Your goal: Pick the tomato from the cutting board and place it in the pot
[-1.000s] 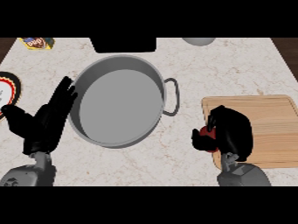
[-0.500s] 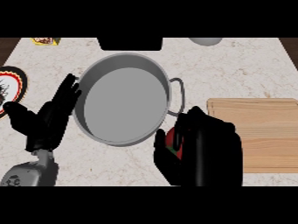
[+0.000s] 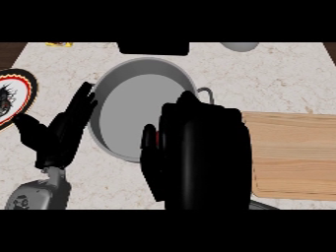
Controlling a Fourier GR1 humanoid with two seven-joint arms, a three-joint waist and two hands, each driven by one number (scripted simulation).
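Head view: right hand (image 3: 199,157) hangs back-up over the near-right rim of the pot (image 3: 134,113) — it still grips the tomato, only a red sliver of it in sight. Cutting board (image 3: 301,152) lies just right of it; left hand (image 3: 57,135) rests open beside the pot.

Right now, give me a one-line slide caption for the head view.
Right hand over the pot's right rim, beside the board; left hand open by the pot's left wall.
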